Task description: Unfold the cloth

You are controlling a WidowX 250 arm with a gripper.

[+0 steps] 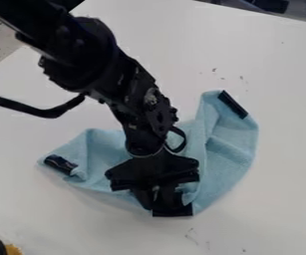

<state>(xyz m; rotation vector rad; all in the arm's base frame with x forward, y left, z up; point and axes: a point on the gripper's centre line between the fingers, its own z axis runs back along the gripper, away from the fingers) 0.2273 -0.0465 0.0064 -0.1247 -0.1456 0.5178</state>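
The light blue cloth (229, 154) lies bunched on the white table, its right part spread wide and its left part reaching out to a point. Black patches mark its corners: one at the upper right (233, 104), one at the left (61, 164) and one at the front edge (172, 211). Over the front middle of the cloth, right at the front patch, hangs the black gripper (160, 198). The arm and gripper hide the cloth's centre, and whether the gripper holds any fabric cannot be told.
The white table (281, 74) extends around the cloth on all sides. A black and yellow object (2, 246) sits at the bottom left corner. A black cable (39, 110) loops from the arm at the left. Small dark marks dot the tabletop.
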